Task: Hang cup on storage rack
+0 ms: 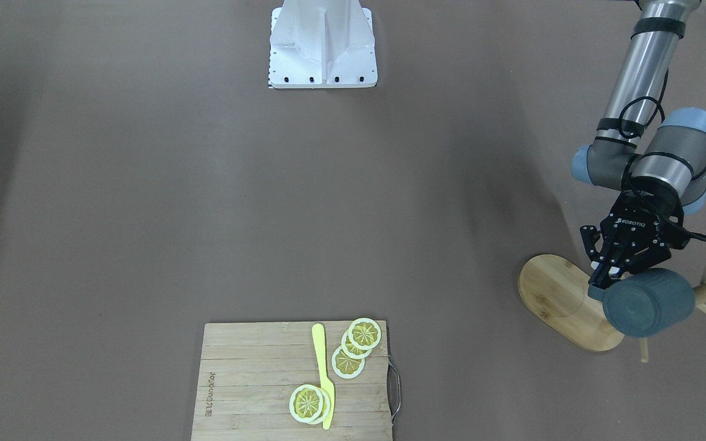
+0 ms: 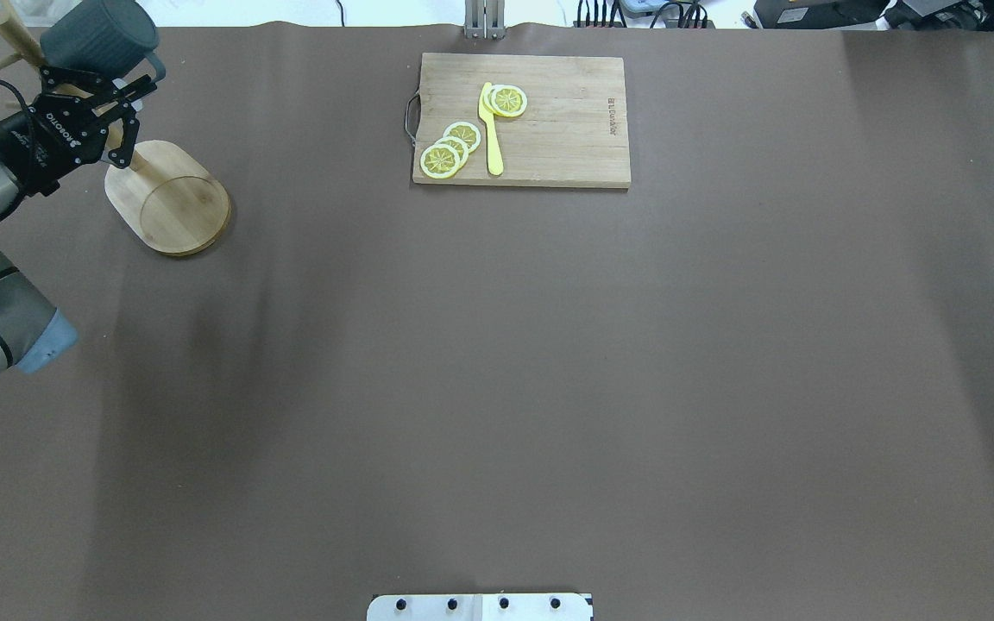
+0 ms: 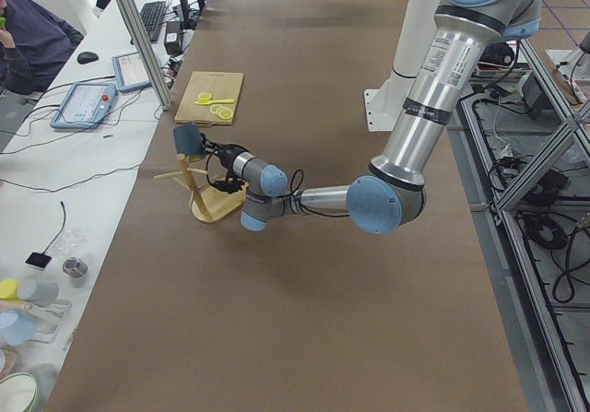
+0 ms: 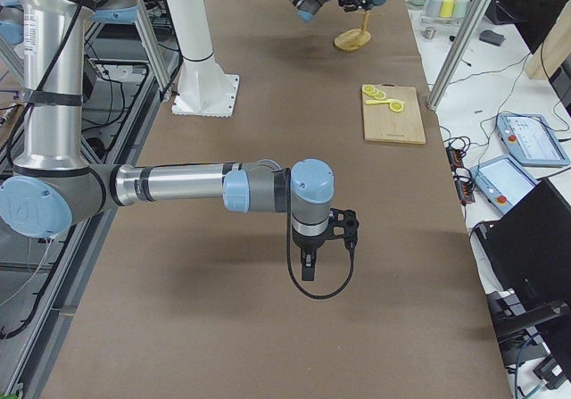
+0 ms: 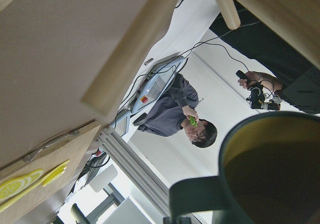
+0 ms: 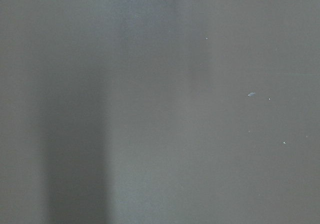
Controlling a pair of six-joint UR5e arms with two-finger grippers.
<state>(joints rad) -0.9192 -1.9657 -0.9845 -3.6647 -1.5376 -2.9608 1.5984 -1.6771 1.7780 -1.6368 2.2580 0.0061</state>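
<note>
One cup (image 1: pixel 648 302) is gripped by its handle in the left fingers (image 1: pixel 611 270), held sideways beside the storage rack (image 1: pixel 564 300) pegs

Overhead and front views look steeply down from opposite sides, sharing the cutting board (image 2: pixel 521 120) (image 1: pixel 295 383): 12 o'clock overhead, 6 o'clock front. End views look lengthwise; wrist cameras sit close.
</note>
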